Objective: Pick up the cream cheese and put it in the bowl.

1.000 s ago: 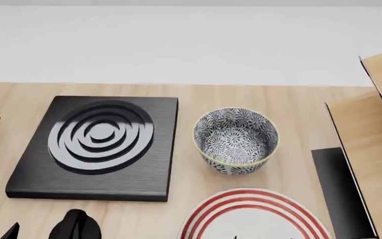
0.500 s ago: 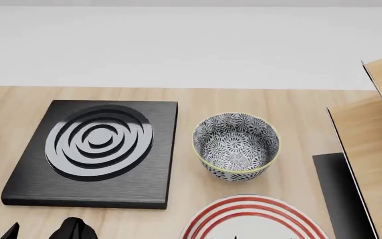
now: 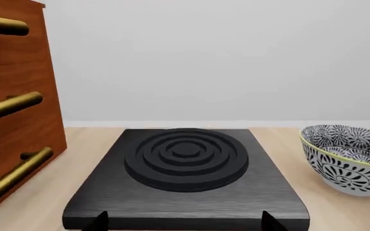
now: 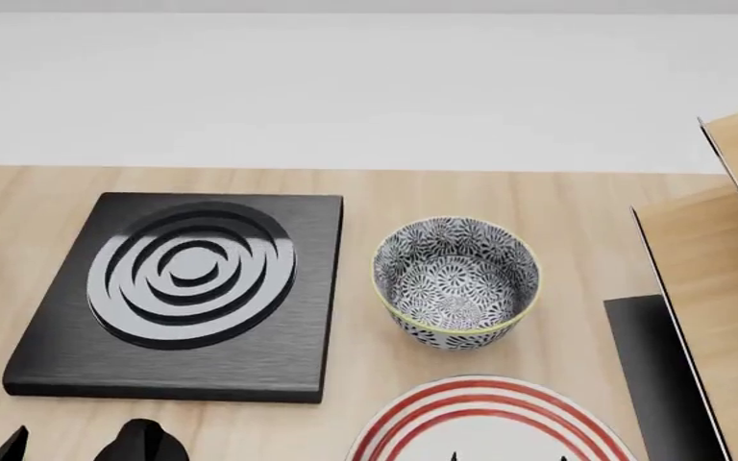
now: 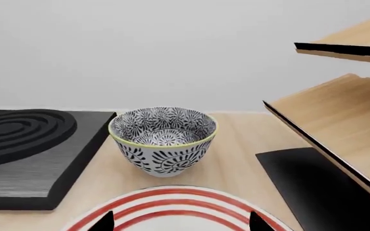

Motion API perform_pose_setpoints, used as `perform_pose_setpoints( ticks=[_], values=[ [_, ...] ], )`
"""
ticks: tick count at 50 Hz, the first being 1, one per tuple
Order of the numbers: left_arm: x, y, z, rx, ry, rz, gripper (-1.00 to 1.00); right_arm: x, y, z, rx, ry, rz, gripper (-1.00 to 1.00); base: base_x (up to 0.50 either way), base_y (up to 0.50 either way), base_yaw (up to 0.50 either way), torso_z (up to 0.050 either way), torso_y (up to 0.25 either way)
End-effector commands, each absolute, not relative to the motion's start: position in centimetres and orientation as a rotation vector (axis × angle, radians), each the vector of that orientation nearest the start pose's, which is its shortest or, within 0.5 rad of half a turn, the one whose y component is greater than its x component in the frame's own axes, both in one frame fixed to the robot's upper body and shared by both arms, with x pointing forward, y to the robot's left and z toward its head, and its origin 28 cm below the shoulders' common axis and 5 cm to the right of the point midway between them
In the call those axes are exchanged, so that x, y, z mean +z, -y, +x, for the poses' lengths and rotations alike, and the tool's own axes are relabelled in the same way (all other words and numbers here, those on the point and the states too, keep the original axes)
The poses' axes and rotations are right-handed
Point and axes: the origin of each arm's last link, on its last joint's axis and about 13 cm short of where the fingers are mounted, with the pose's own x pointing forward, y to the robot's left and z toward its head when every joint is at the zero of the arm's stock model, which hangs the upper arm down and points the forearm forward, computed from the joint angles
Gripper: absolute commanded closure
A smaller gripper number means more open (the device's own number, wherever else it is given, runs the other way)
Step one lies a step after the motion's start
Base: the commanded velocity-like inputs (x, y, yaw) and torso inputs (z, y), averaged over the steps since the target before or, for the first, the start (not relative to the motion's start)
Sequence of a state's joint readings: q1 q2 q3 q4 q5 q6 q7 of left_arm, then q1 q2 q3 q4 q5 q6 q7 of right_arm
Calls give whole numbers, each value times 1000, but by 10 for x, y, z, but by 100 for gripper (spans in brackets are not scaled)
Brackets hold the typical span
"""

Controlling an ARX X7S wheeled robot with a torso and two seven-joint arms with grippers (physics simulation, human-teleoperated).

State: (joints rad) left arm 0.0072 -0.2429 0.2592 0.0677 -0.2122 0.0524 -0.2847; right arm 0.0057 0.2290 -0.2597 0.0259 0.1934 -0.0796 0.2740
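Wooden table (image 4: 561,206) fills most of the head view, with a plain white wall behind it. Only the dark tips of the left gripper (image 3: 183,222) show, spread wide apart with nothing between them, over the near edge of the black stove plate (image 3: 185,166). The right gripper (image 5: 181,222) is spread wide too and holds nothing; its tips sit over the white plate with red rings (image 5: 178,207). Just past that plate stands the bowl (image 4: 456,276), upright with nothing inside, right beside the stove plate. A brown cabinet with gold handles (image 3: 11,106) stands at the left. Pale wooden shelves (image 5: 346,125) stand at the right. The cream cheese is not in any picture.
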Motion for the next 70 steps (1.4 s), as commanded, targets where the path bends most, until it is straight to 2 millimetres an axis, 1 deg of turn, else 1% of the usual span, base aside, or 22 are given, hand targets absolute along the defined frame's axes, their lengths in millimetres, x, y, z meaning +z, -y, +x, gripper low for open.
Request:
perform_pose_setpoints(
  ticks=[1, 11, 15, 20, 26, 30, 33, 35, 38, 40, 55, 56, 57, 59, 63, 70],
  values=[
    [48, -213, 197, 18, 73, 19, -100, 13, 101, 203, -21, 19, -39, -100, 0, 0, 0, 0, 0],
    [93, -213, 183, -16, 129, 70, -100, 43, 103, 201, -22, 64, -72, -100, 0, 0, 0, 0, 0],
    [109, -212, 178, -32, 157, 85, -100, 61, 103, 199, -13, 90, -89, -100, 0, 0, 0, 0, 0],
    [127, -210, 178, -26, 195, 105, -100, 82, 105, 199, -9, 119, -105, -100, 0, 0, 0, 0, 0],
    [142, -210, 176, -28, 219, 124, -100, 101, 106, 197, 4, 144, -121, -100, 0, 0, 0, 0, 0],
    [153, -210, 173, -26, 247, 130, -100, 110, 108, 197, 14, 148, -108, -100, 0, 0, 0, 0, 0],
    [160, -211, 171, -19, 266, 132, -100, 113, 107, 197, 26, 148, -112, -100, 0, 0, 0, 0, 0],
    [163, -211, 169, -25, 270, 139, -100, 116, 108, 197, 20, 157, -108, -100, 0, 0, 0, 0, 0],
    [167, -213, 170, -15, 282, 132, -100, 112, 108, 199, 11, 147, -138, -100, 0, 0, 0, 0, 0],
    [163, -215, 171, -11, 279, 130, -100, 107, 108, 199, -5, 148, -134, -100, 0, 0, 0, 0, 0],
    [163, -215, 171, -11, 279, 130, -100, 107, 108, 199, -5, 148, -134, -100, 0, 0, 0, 0, 0],
    [166, -215, 169, 13, 308, 134, -100, 107, 107, 199, 6, 145, -130, -100, 0, 0, 0, 0, 0],
    [162, -214, 170, 4, 281, 155, -100, 108, 107, 199, 5, 143, -135, -100, 0, 0, 0, 0, 0],
    [165, -216, 169, 14, 296, 129, -100, 110, 106, 200, 4, 144, -146, -100, 0, 0, 0, 0, 0],
    [165, -218, 170, 37, 289, 133, -100, 114, 106, 200, 8, 153, -148, -100, 0, 0, 0, 0, 0],
    [164, -233, 168, 126, 294, 139, -100, 118, 106, 198, 8, 160, -156, -100, 0, 0, 0, 0, 0]
  ],
)
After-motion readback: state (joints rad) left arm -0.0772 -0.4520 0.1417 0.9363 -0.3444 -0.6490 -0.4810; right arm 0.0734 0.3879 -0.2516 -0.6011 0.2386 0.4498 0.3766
